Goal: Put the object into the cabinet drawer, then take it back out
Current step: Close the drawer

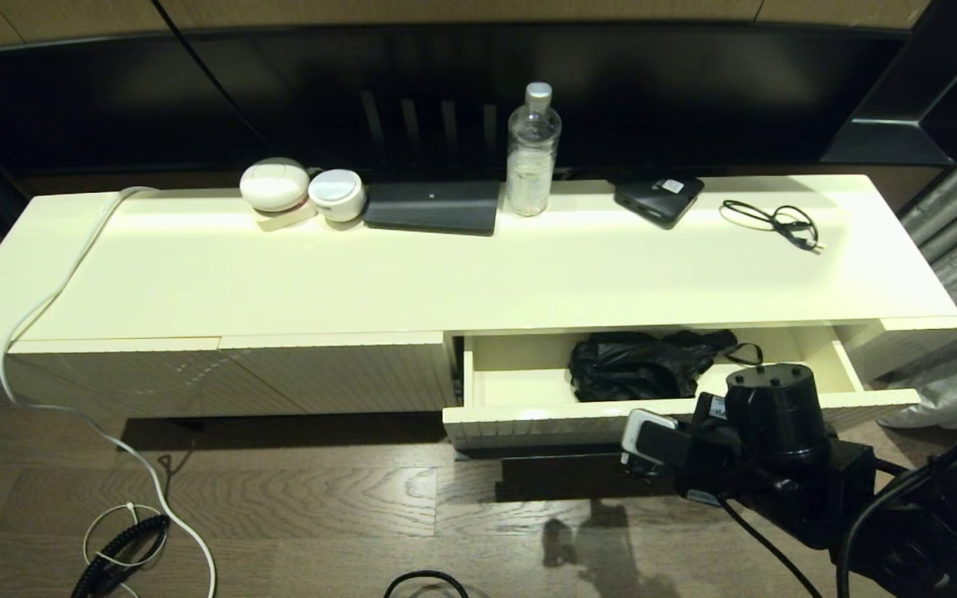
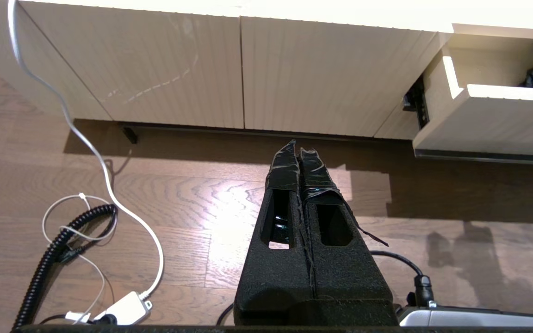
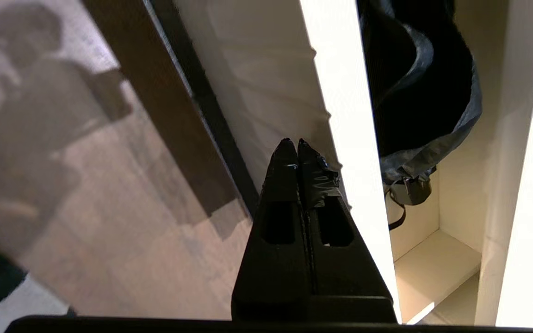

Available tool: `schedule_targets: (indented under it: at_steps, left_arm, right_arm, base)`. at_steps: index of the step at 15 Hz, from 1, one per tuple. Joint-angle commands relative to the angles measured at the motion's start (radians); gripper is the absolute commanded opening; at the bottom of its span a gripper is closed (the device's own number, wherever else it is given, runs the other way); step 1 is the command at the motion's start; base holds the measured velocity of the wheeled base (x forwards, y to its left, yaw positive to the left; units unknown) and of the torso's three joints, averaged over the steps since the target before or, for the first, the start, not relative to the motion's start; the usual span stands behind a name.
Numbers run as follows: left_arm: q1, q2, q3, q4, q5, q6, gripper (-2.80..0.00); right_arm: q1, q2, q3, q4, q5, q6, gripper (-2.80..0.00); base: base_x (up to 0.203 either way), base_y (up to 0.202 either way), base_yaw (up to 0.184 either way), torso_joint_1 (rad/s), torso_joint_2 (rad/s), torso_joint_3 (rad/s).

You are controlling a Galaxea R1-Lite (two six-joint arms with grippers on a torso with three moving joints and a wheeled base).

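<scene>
Nearest the camera, in the lower right of the head view, the robot's right arm reaches toward a low cream cabinet. Its wrist view shows the right gripper (image 3: 298,150) with both fingers pressed together and nothing between them, the tips at the ribbed front of the drawer (image 1: 528,425); whether they touch the front or just hover before it cannot be told.

The left gripper (image 2: 301,150) is also closed and empty. It hangs over the wooden floor (image 2: 192,194) in front of the closed cabinet doors (image 2: 164,69), apart from the work.

Just beyond the right arm, the drawer stands pulled out, right of centre in the head view. Inside it lies the umbrella (image 1: 636,365), a crumpled black bundle against the front panel of the drawer, with its thin wrist loop (image 1: 746,355) trailing toward the right.

Farther back, along the rear of the cabinet top (image 1: 445,274), sit two white round objects (image 1: 300,189), a flat dark pad (image 1: 433,208), a clear water bottle (image 1: 532,149), a black box (image 1: 659,198) and a coiled cable (image 1: 773,220). A white cord (image 1: 55,316) runs off the left edge to the floor.

Likely risks: if the drawer is pushed shut, loose fabric or the loop could catch at the edge and jam it. On reaching in, the closed fingers would have to open first, and a grip on slack fabric alone may slip.
</scene>
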Motion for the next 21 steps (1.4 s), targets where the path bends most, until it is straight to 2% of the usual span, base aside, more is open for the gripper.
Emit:
schedule_targets:
  at_steps: [1, 16, 21]
  left_arm:
    - [0.000, -0.002, 0.000, 0.000, 0.000, -0.001, -2.80]
    - [0.000, -0.002, 0.000, 0.000, 0.000, -0.001, -2.80]
    - [0.000, -0.002, 0.000, 0.000, 0.000, -0.001, -2.80]
  right_arm:
    - [-0.002, 0.045, -0.016, -0.023, -0.018, -0.006, -2.80]
    - [-0.050, 0.131, -0.242, -0.048, -0.067, -0.001, -2.80]
    - [-0.054, 0.188, -0.299, -0.109, -0.069, 0.002, -2.80]
  base:
    - [0.000, 0.000, 0.000, 0.000, 0.00, 0.000]
    - [0.000, 0.000, 0.000, 0.000, 0.00, 0.000]
    - [0.000, 0.000, 0.000, 0.000, 0.00, 0.000]
